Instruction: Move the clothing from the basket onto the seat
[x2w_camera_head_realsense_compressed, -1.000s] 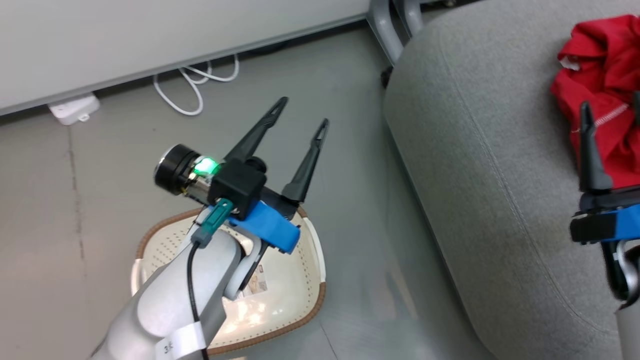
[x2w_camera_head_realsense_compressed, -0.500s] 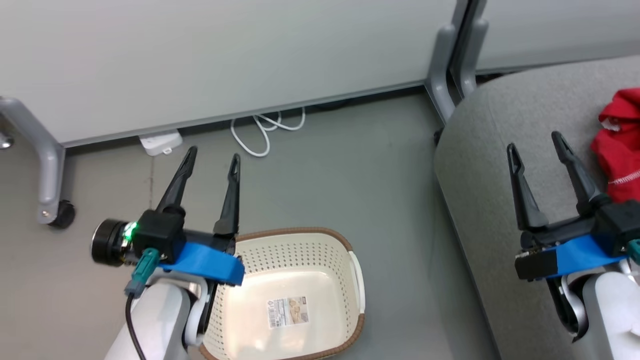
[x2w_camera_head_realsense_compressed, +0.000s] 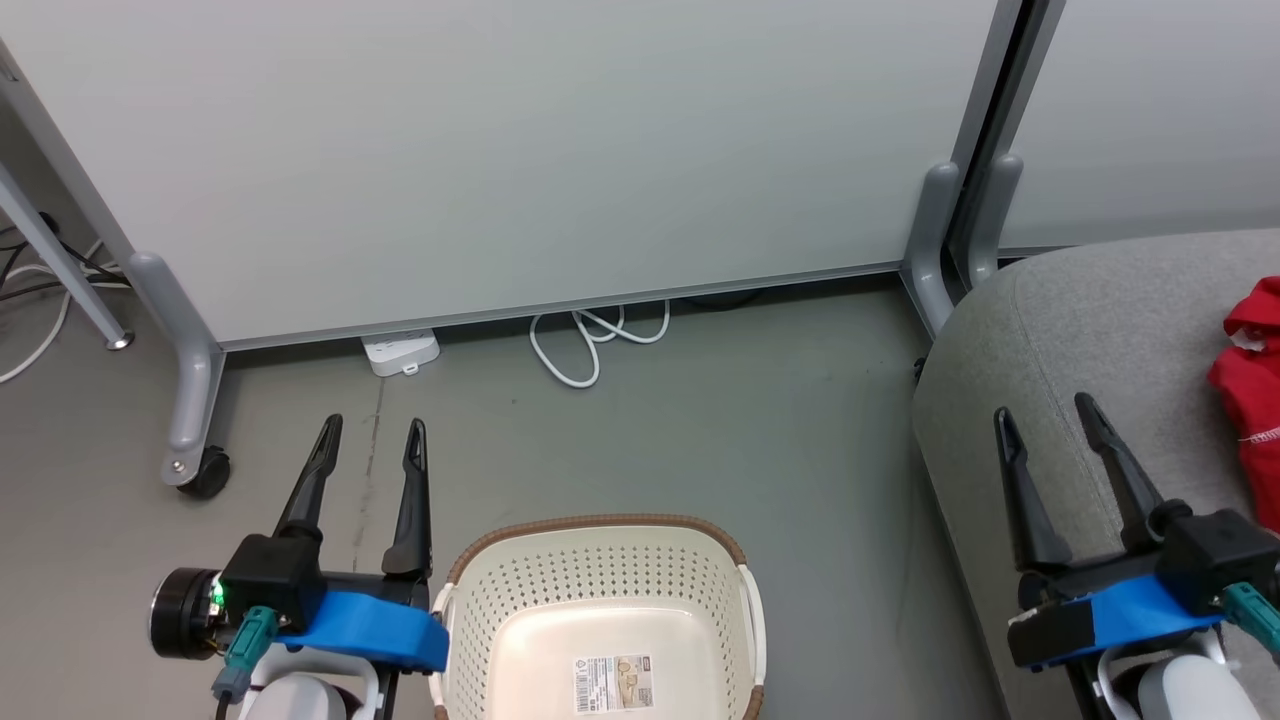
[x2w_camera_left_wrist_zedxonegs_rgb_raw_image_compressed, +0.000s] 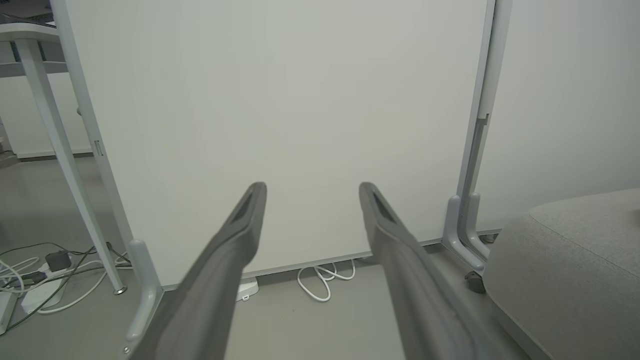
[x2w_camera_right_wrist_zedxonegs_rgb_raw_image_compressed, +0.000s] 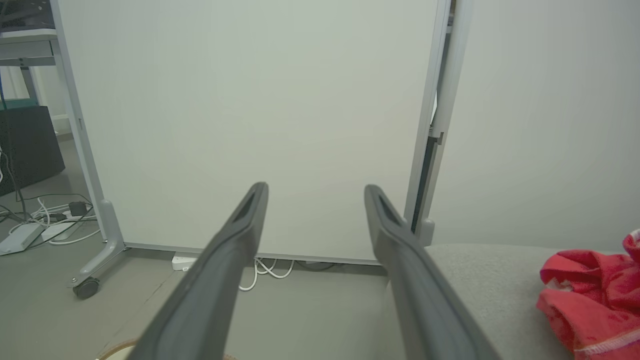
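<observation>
The clothing lies bunched on the seat, at the right edge of the head view and well apart from the basket, which stands on the grey floor with a printed label showing on its pale bottom. The left gripper hangs over the floor just left of the basket, its fingers spread wide and holding nothing. The right gripper hangs over the seat's near edge, just left of the red fabric without touching it, fingers likewise wide and holding nothing. Both point towards a pale partition panel, at whose foot a white cable coils beside a power strip. In the right wrist view the clothing sits to the right of the open fingers.
</observation>
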